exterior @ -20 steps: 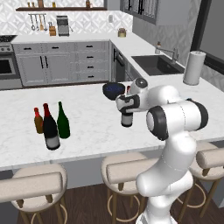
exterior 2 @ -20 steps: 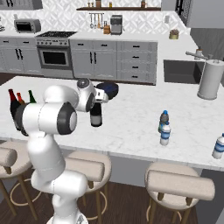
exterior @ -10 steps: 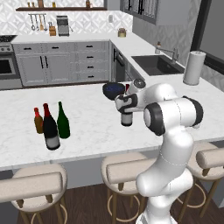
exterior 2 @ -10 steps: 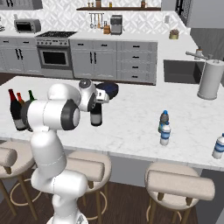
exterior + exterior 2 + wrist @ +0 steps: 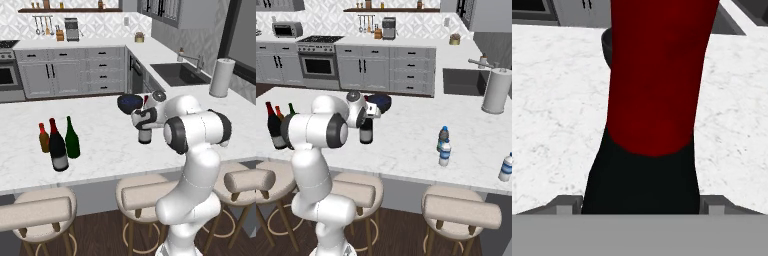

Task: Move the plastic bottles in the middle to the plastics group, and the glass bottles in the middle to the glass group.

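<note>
One wine bottle (image 5: 145, 134) stands upright on the counter (image 5: 100, 145), its dark glass just below the red foil between the fingers of the pincer (image 5: 640, 205); whether they grip it, I cannot tell. Clamp firmly, lift straight, and carry it upright to the glass group (image 5: 72, 138), well off to the pincer's side beside the other wine bottle (image 5: 58, 147).

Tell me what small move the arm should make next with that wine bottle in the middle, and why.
Probably close the gripper on the wine bottle and lift it. In the hand view its dark glass just below the red foil sits between the fingertips, and the bottle stands on the counter, apart from the amber bottle and green bottle where it belongs.
</note>
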Available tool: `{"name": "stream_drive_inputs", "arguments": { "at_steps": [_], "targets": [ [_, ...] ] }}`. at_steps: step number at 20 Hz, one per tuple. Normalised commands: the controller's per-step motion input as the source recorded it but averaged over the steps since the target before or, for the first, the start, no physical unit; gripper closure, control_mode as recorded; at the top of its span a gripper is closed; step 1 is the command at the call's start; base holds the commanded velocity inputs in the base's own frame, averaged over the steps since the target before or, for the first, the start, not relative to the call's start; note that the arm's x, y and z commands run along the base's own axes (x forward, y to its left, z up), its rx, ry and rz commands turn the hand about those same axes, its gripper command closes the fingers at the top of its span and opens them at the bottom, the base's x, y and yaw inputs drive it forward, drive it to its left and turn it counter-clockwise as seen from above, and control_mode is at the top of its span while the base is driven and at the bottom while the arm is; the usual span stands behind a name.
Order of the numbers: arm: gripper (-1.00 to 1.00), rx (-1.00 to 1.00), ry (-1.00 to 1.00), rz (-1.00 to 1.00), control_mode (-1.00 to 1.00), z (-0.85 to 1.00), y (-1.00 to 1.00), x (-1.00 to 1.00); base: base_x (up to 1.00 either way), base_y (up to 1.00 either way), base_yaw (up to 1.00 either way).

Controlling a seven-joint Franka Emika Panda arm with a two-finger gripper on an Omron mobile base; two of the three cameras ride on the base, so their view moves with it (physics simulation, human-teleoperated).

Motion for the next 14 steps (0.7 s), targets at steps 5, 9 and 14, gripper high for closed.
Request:
{"name": "stream_drive_inputs", "arguments": {
  "at_steps": [5, 9, 14],
  "targets": [
    [1.0, 0.09, 0.0, 0.01, -1.0, 0.14, 0.05, -0.36, 0.0, 0.0, 0.0],
    [1.0, 0.19, 0.0, 0.08, -1.0, 0.24, 0.23, -0.63, 0.0, 0.0, 0.0],
    [1.0, 0.07, 0.01, 0.17, -1.0, 0.27, 0.4, -0.6, 0.0, 0.0, 0.0]
  ]
}}
